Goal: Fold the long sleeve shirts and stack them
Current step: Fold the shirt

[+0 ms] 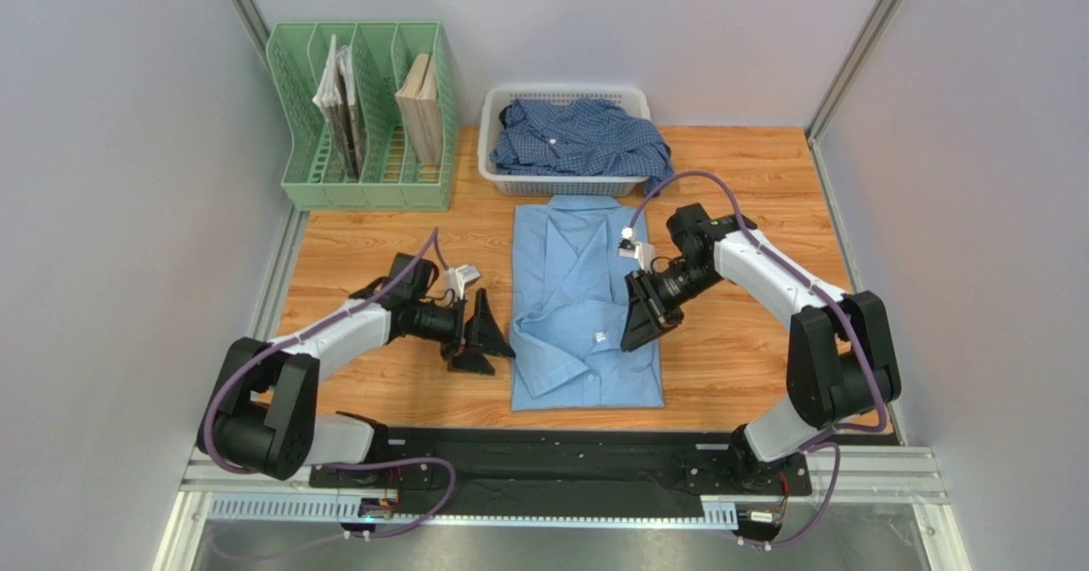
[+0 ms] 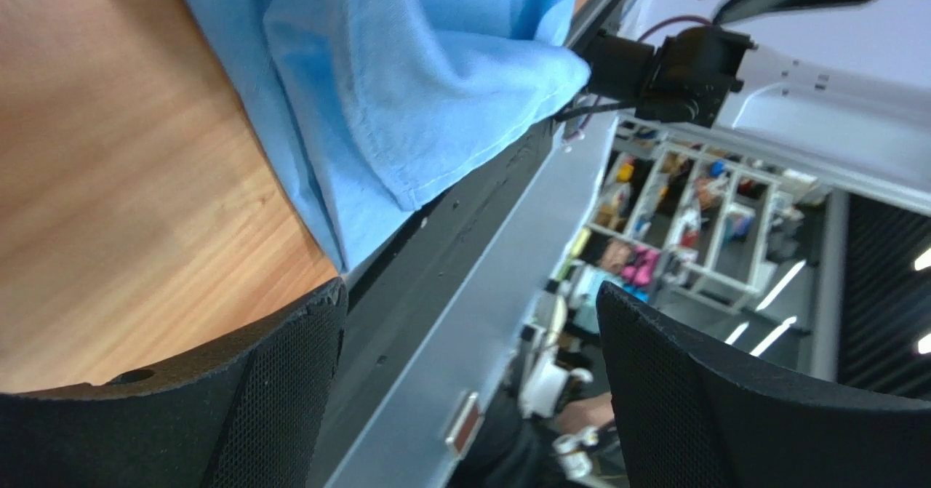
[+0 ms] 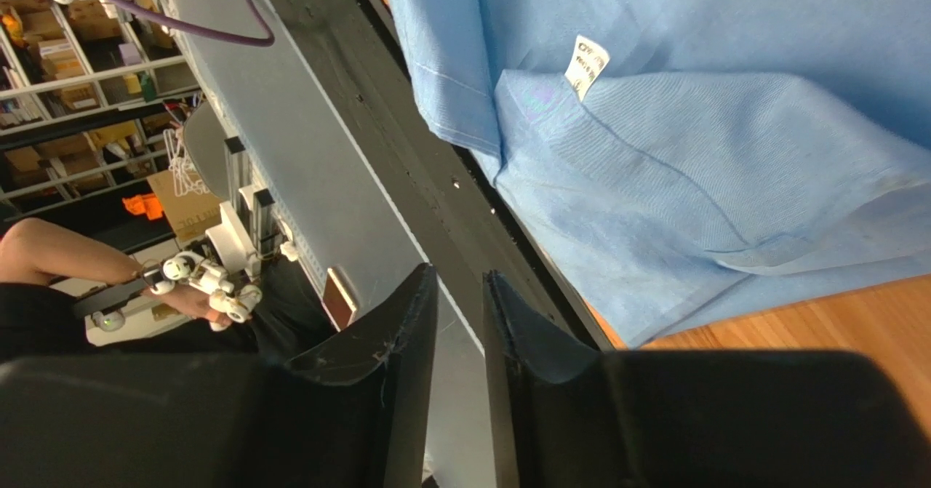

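Top: sky-blue shirt (image 1: 582,303) is lying folded mid-worktop (image 1: 371,246), reaching the near edge. Checked shirt (image 1: 575,137) is sitting in the basket (image 1: 563,186) at the far edge.

Left wrist: left fingers (image 2: 273,401) are spread wide, gripping nothing, just beside the sky-blue shirt.

Right wrist: right fingers (image 3: 382,401) are nearly pinched, nothing between them, hovering over its right side.

Prob. next: keeping both grippers at the folded shirt.

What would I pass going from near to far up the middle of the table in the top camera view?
Black mounting plate → light blue shirt, lying flat on the wood → white basket, holding the dark checked shirt.
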